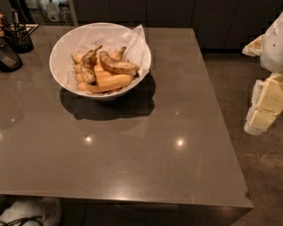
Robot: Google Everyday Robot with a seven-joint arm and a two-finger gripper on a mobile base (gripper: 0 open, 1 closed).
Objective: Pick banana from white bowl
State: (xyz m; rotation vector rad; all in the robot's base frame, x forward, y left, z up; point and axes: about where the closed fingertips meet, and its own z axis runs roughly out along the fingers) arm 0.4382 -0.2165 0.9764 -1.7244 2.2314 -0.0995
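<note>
The white bowl (62,46) stands on the far left part of the brown table, lined with crumpled white paper that sticks up past its rim at the right. The banana (117,66), curved, dull yellow and mottled brown, lies on top of the pile at the bowl's middle right. Smoother orange-yellow bananas (112,82) lie under it. A smaller blackened banana (87,68) lies at the left. My gripper (261,110), white and pale yellow, hangs at the right edge of the view, beyond the table's right side and far from the bowl.
Dark wire holders (17,37) stand on the table's far left corner. The brown table (132,150) ends at the right along a straight edge, with speckled floor (261,176) beyond. Dark cabinets (177,13) run along the back. Something white (26,212) lies under the table's front left.
</note>
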